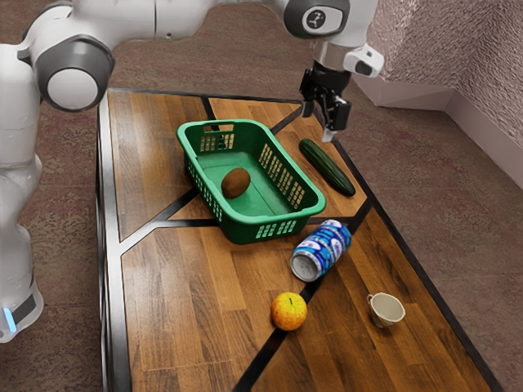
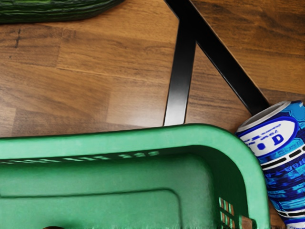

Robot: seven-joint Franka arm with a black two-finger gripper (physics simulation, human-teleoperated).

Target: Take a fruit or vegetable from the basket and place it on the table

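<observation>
My gripper [image 1: 319,123] is open in the exterior view, its fingers apart and nothing between them. It hangs above the table's far edge, near the upper end of the cucumber [image 1: 327,167]. The green basket [image 1: 314,211] stands on the table [image 1: 176,282] with a brown oval fruit or vegetable [image 1: 236,183] lying inside. In the wrist view, the basket's rim [image 2: 119,142] crosses below the cucumber [image 2: 57,11], and a dark sliver of the brown item [image 2: 53,227] shows at the lower edge.
A blue can [image 1: 321,250] lies on its side near the basket's corner. An orange-yellow round fruit [image 1: 289,312] and a small white cup [image 1: 386,309] are on the table farther toward the exterior view's bottom. The cucumber lies outside the basket, along its long side.
</observation>
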